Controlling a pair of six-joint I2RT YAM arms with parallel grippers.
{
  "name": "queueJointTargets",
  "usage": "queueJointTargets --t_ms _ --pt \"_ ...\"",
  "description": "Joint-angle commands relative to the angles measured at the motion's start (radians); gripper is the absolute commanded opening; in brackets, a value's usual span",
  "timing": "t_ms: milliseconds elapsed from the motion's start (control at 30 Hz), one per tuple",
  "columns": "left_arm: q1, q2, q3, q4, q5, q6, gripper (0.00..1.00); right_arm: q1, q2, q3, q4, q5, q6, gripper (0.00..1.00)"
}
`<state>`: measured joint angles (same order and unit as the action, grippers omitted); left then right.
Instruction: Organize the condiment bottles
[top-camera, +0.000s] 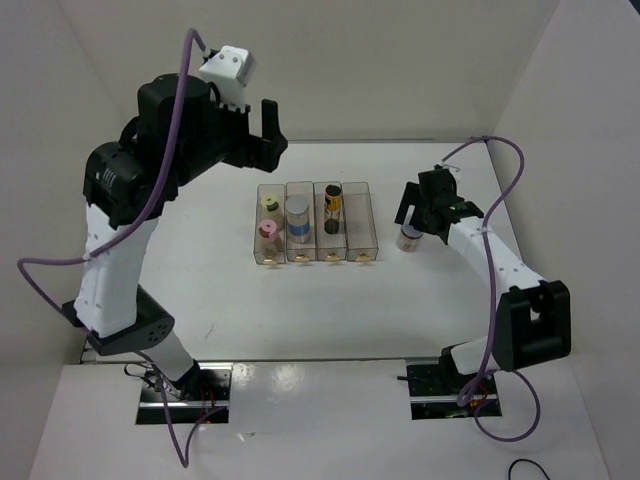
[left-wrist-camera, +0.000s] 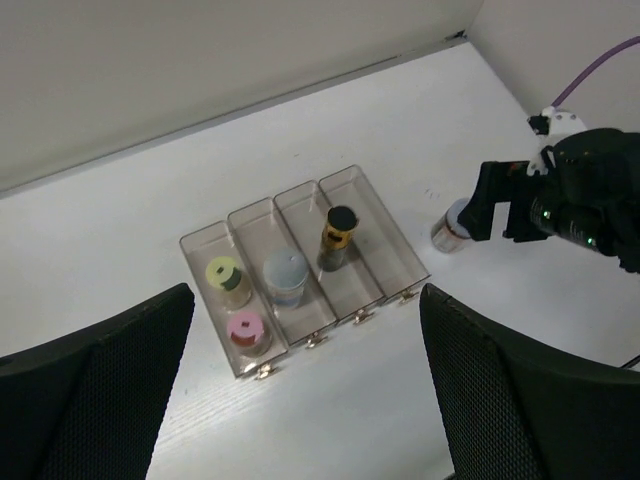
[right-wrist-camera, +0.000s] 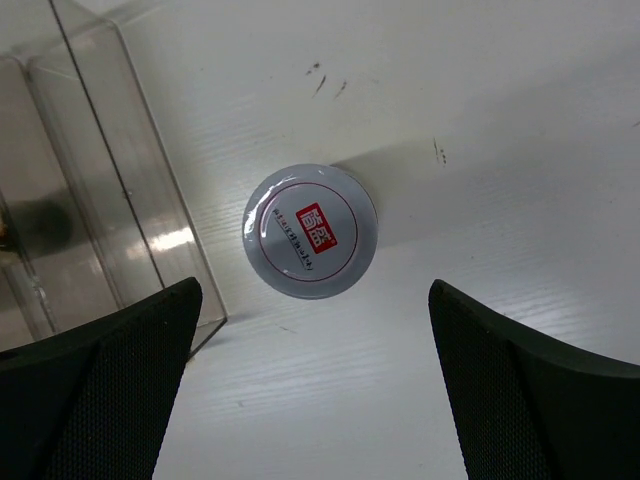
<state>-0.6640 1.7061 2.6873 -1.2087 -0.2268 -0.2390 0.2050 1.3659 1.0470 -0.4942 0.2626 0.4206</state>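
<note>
White bottle (right-wrist-camera: 310, 231) stands on the table (right-wrist-camera: 500, 150) straight under the right gripper (right-wrist-camera: 313, 310), fingers wide apart, nothing held; we judge it's the only one left to bin. Done: yellow-green cap (left-wrist-camera: 224, 272) + pink cap (left-wrist-camera: 245, 327) share a bin, blue-label (left-wrist-camera: 285, 272) and gold-cap (left-wrist-camera: 340, 225) get 1 each, all below the left gripper (left-wrist-camera: 305, 295), also apart, empty. Count: 5 bottles, 4 bins (top-camera: 362, 225), 1 vacant.

White table (top-camera: 300, 310) enclosed by plain white walls (top-camera: 400, 60).
</note>
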Motion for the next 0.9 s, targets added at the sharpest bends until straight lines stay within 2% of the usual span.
queueJointTargets --t_ms 0,67,100,167,200,267,333,467,633,767,867 --pt "-0.002 -0.085 -0.133 0.017 -0.078 -0.016 0.99 -0.003 0.051 0.038 0.034 0.016 -0.014 0.98" --pt "-0.002 -0.165 -0.242 0.066 -0.094 -0.029 0.99 -0.003 0.062 0.028 0.048 0.017 -0.014 0.98" --pt "-0.002 -0.204 -0.382 0.099 -0.094 -0.029 0.99 -0.003 0.073 0.028 0.048 0.017 -0.014 0.98" --pt "0.007 -0.348 -0.544 0.226 -0.076 -0.057 0.99 -0.003 0.088 0.028 0.059 0.017 -0.014 0.98" --pt "0.021 -0.402 -0.701 0.320 -0.057 -0.066 0.99 -0.003 0.097 0.028 0.059 0.017 -0.014 0.98" --pt "0.021 -0.541 -0.823 0.395 -0.026 -0.075 0.99 -0.003 0.110 0.028 0.059 0.017 -0.014 0.98" --pt "0.021 -0.594 -0.888 0.434 -0.005 -0.075 0.99 -0.003 0.119 0.028 0.069 0.032 -0.014 0.98" --pt "0.021 -0.629 -0.932 0.410 -0.023 -0.089 0.99 -0.003 0.144 0.028 0.078 0.032 -0.023 0.98" --pt "0.021 -0.707 -1.084 0.435 -0.002 -0.135 0.99 -0.003 0.190 0.038 0.088 0.014 -0.023 0.98" --pt "0.021 -0.753 -1.143 0.436 -0.002 -0.160 0.99 -0.003 0.210 0.038 0.098 0.013 -0.014 0.98" --pt "0.021 -0.778 -1.175 0.436 -0.002 -0.169 0.99 -0.003 0.210 0.038 0.109 0.013 -0.014 0.94"
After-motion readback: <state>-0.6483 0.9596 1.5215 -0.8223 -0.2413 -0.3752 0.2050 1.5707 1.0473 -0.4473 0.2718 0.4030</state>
